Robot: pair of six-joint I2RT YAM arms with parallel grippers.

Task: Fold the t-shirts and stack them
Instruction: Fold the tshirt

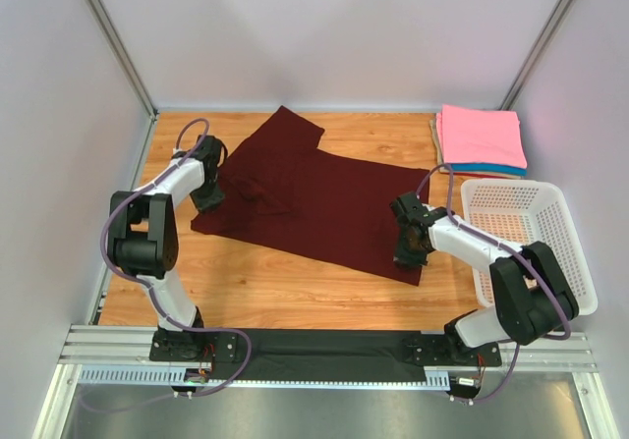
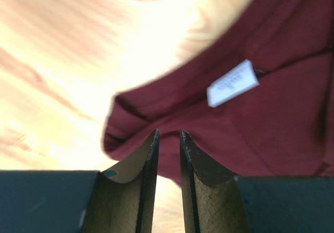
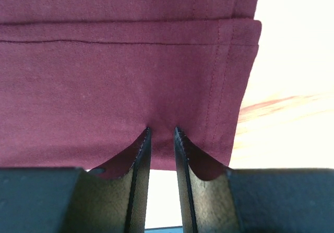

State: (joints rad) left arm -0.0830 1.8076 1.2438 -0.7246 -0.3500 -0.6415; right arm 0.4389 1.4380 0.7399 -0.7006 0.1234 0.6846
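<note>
A dark maroon t-shirt (image 1: pixel 314 198) lies spread across the middle of the wooden table, its white neck label (image 2: pixel 232 83) showing in the left wrist view. My left gripper (image 1: pixel 209 195) is just above the shirt's left edge near the collar. Its jaws are almost together, with nothing between the tips. My right gripper (image 1: pixel 409 247) is at the shirt's near right corner by the stitched hem (image 3: pixel 216 87). It is almost shut the same way, holding nothing. More folded t-shirts (image 1: pixel 480 137), pink on top and blue beneath, are stacked at the back right.
A white perforated plastic basket (image 1: pixel 565 252) stands at the right edge, just beside my right arm. Grey walls enclose the table on three sides. Bare wood (image 1: pixel 285 287) shows between the shirt and the arm bases.
</note>
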